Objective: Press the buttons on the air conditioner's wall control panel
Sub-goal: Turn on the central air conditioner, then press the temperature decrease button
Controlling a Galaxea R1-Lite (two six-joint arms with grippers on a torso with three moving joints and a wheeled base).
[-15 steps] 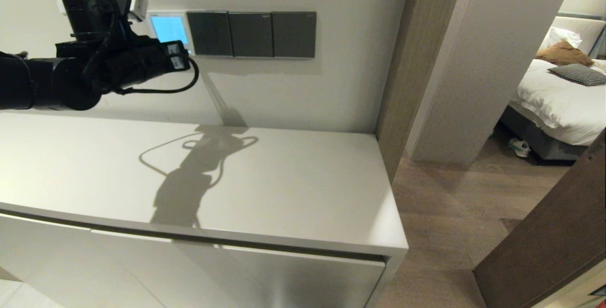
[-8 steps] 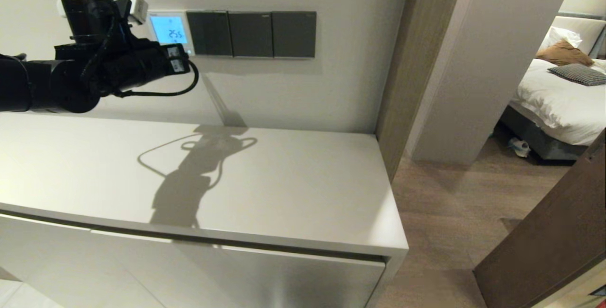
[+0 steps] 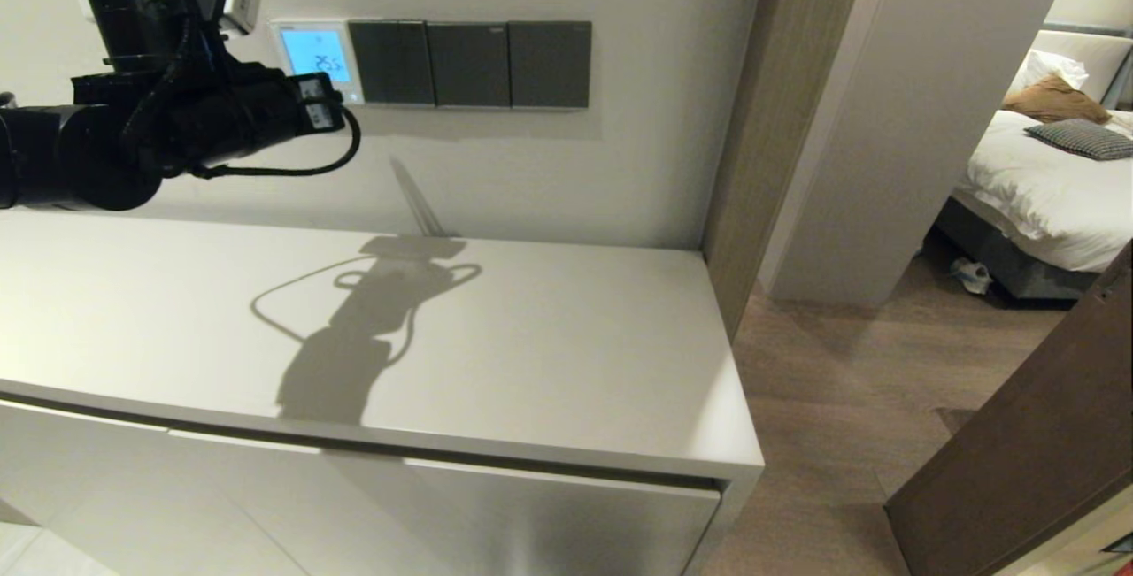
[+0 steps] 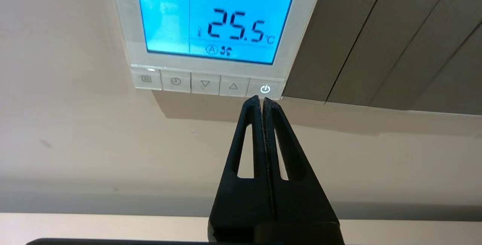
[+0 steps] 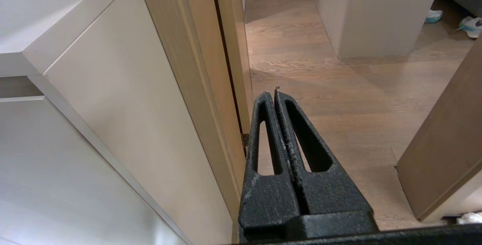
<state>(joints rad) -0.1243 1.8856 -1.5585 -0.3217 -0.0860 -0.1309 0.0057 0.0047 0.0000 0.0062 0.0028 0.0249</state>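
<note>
The white control panel [image 3: 312, 57] hangs on the wall with a lit blue screen [image 4: 214, 15] reading 25.5. Under the screen runs a row of several buttons; the power button [image 4: 265, 89] glows white at the row's end beside the dark switches. My left gripper [image 4: 262, 100] is shut and empty, its tips just below the power button and a little off the wall. In the head view the left gripper [image 3: 335, 109] is held up at the panel's lower edge. My right gripper [image 5: 275, 93] is shut and empty, parked low beside the cabinet, over the wooden floor.
Three dark switch plates [image 3: 469, 64] sit right of the panel. A white cabinet top [image 3: 531, 355] lies below the left arm. A wooden door frame [image 3: 752, 116] stands at the right, with a bed [image 3: 1044, 187] beyond it.
The screen went from blank blue to showing 25.5. My left arm has pulled back from the panel, to the left and slightly up.
</note>
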